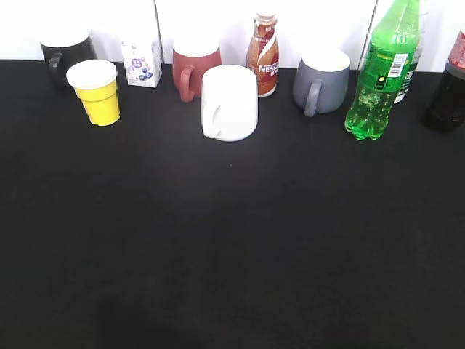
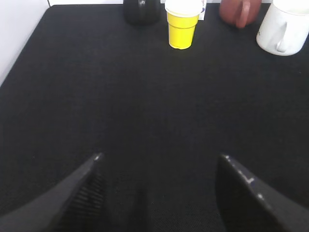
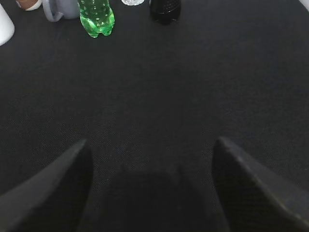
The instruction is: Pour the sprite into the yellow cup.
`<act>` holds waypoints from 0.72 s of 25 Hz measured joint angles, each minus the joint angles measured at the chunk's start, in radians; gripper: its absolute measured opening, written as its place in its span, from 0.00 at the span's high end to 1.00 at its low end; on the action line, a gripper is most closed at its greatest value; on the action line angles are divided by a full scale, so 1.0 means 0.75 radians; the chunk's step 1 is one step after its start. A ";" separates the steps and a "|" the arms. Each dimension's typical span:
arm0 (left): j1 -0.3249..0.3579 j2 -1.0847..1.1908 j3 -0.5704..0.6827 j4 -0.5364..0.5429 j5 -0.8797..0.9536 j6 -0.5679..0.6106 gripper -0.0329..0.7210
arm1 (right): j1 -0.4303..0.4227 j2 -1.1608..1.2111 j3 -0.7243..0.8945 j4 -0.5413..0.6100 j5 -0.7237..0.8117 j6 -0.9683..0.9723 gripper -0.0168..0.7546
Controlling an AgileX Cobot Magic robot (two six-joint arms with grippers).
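Note:
The sprite [image 1: 381,73], a tall green bottle with a green-yellow label, stands upright at the back right of the black table; its lobed base shows in the right wrist view [image 3: 96,18]. The yellow cup [image 1: 97,93] with a white rim stands upright at the back left, and also shows in the left wrist view [image 2: 182,25]. My left gripper [image 2: 159,159] is open and empty, well short of the cup. My right gripper [image 3: 150,145] is open and empty, well short of the bottle. Neither gripper shows in the exterior view.
Along the back stand a black mug [image 1: 64,54], a small white carton [image 1: 142,62], a red-brown mug [image 1: 195,67], a white mug [image 1: 229,102], a brown Nestle bottle [image 1: 263,54], a grey mug [image 1: 321,81] and a dark bottle [image 1: 449,91]. A clear bottle stands behind the sprite.

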 joint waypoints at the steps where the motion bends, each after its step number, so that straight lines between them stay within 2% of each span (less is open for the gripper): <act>1: 0.000 0.000 0.000 0.000 0.000 0.000 0.25 | 0.000 0.000 0.000 0.000 0.000 0.000 0.22; 18: 0.000 0.000 0.001 -0.001 0.000 0.000 0.25 | 0.000 0.000 0.000 0.000 0.000 0.000 0.22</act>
